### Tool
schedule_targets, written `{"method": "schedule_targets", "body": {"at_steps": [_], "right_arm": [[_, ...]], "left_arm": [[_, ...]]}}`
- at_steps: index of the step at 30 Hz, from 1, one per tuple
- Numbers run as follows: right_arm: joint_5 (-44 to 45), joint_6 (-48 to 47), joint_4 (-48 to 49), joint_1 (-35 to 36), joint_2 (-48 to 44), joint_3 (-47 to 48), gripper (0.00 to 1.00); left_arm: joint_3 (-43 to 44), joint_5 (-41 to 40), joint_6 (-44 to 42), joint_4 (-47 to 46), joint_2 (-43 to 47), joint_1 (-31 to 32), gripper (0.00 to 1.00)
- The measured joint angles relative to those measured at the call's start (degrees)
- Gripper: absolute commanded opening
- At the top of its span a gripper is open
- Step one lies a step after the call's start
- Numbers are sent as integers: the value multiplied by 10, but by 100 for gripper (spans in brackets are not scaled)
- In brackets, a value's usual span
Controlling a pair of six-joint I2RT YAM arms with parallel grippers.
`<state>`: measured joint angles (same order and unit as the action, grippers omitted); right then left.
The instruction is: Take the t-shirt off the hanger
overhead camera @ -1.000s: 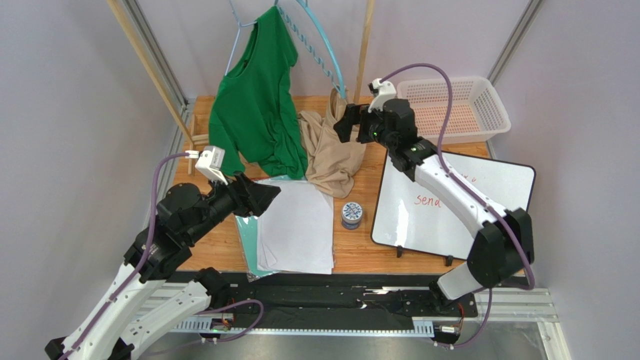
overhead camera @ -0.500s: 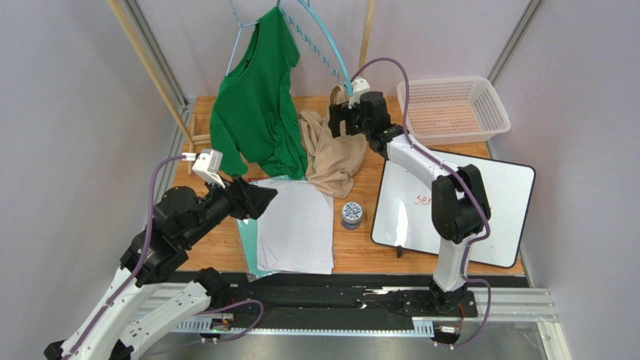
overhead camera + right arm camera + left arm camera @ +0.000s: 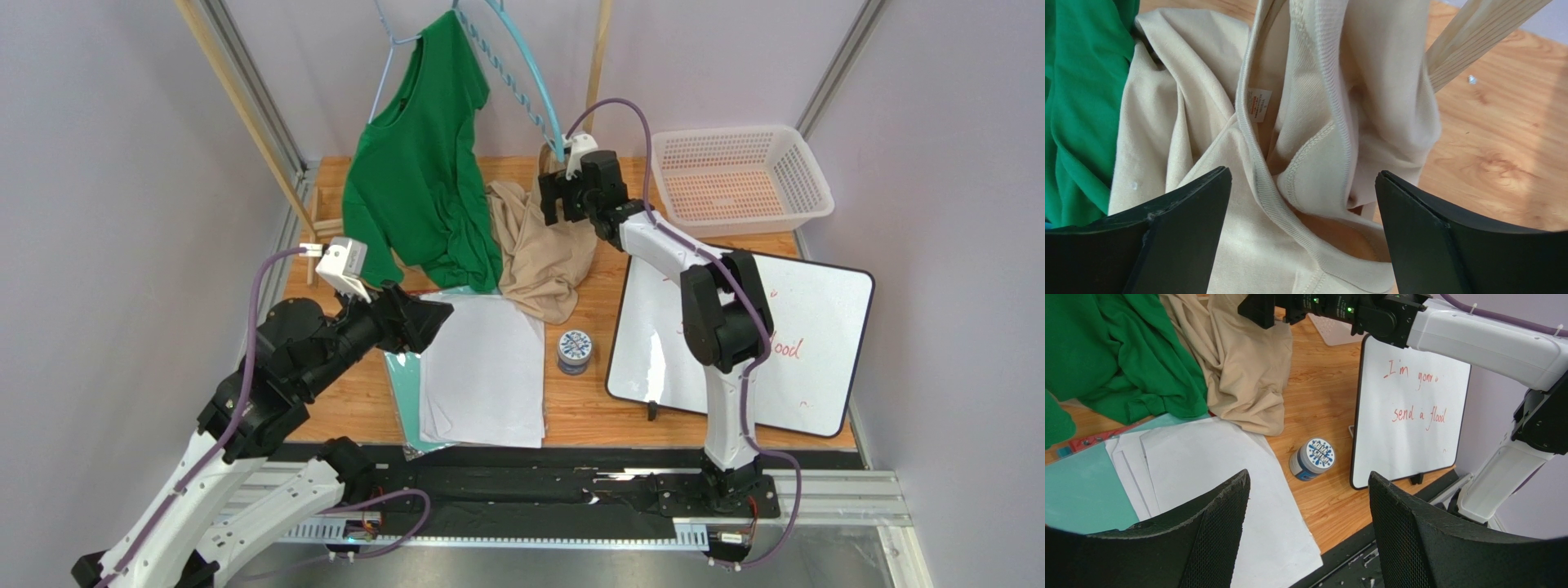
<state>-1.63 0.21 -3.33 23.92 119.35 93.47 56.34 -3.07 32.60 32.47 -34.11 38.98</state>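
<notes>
I see my right gripper (image 3: 1301, 173) hovering, jaws wide apart, over the collar of the beige t-shirt (image 3: 1315, 122) crumpled on the table (image 3: 613, 410). The green t-shirt (image 3: 417, 172) hangs behind, beside the teal hanger (image 3: 545, 92). My left gripper (image 3: 1309, 475) gapes empty.

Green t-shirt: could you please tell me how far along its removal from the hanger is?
Done: nothing visible; the green t-shirt hangs from the pale blue hanger. In hand: the right pincer hovers open over the beige shirt at its collar; the left pincer is open above papers. Left: freeing the green one.
</notes>
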Motion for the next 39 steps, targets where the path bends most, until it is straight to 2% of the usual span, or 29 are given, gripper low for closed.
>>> {"method": "schedule_targets", "body": {"at_steps": [3, 6, 7, 9, 10, 16, 21, 28, 35, 39], "right_arm": [[-10, 19, 0, 0, 6, 0, 80], [-10, 35, 0, 0, 12, 2, 66], [-8, 41, 0, 0, 16, 4, 57], [2, 52, -3, 0, 23, 9, 51], [8, 55, -5, 0, 26, 12, 37], [32, 78, -12, 0, 29, 15, 0], [33, 100, -18, 0, 0, -3, 0], [30, 146, -35, -11, -151, -46, 0], [28, 209, -38, -75, -291, -44, 0], [27, 234, -50, -111, -314, -9, 0]], "left_arm": [[2, 0, -2, 0, -3, 0, 76], [2, 2, -2, 0, -4, 0, 76], [3, 2, -2, 0, -4, 0, 76], [4, 3, -2, 0, -3, 0, 76], [5, 3, -2, 0, -3, 0, 76], [9, 10, 1, 7, 0, 0, 75], [17, 14, 2, 17, 6, 0, 75], [27, 0, 2, 35, 23, 0, 75], [31, 0, 2, 38, 25, 0, 75], [31, 2, 2, 38, 24, 0, 75]]}}
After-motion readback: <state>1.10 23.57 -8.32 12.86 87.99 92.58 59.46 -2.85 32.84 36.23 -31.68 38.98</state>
